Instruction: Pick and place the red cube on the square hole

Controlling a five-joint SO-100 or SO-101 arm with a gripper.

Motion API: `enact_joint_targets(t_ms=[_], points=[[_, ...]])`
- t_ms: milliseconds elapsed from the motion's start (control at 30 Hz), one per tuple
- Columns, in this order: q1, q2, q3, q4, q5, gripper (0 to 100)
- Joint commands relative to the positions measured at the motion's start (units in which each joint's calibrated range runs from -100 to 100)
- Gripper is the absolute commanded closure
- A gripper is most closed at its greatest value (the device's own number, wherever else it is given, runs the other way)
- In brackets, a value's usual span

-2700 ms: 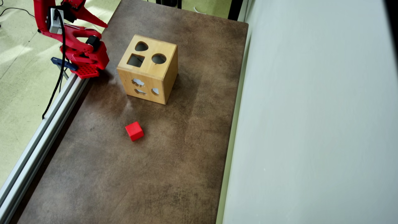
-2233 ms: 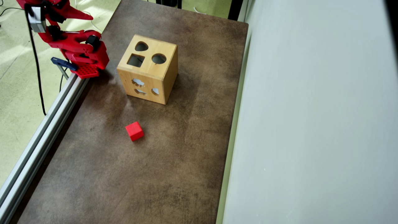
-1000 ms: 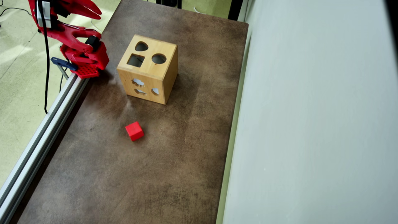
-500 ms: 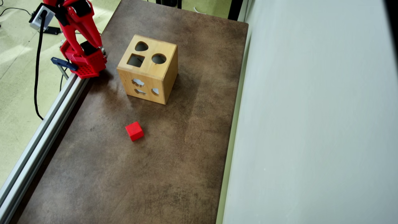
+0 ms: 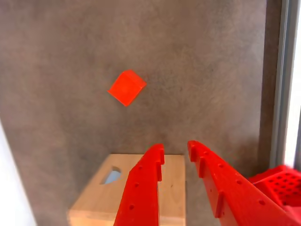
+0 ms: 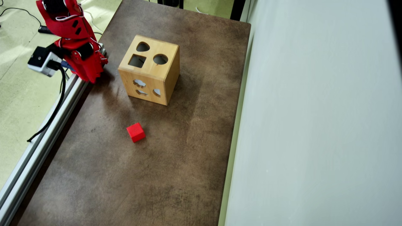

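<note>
Overhead view shows the cube lying alone on the brown table, below the wooden box and well apart from it. The square hole sits at the left of the box's top face, beside a round hole and below a teardrop hole. At the table's left edge, left of the box, the red gripper points down near the metal rail. Wrist view shows the gripper slightly open with a narrow gap between its two fingers, holding nothing, hanging beside the box, with the cube on the table beyond
</note>
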Motion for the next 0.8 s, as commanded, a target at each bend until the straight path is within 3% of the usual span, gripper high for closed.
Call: enact_joint_targets(t_ms=[0, 267, 767], points=[[-0.42, 5.21, -5.15, -3.29, 4.00, 91], [-4.14, 14.21, -6.31, -16.64, 9.91, 91], [-11.49, 14.55, -5.50, -16.08, 11.23, 91]])
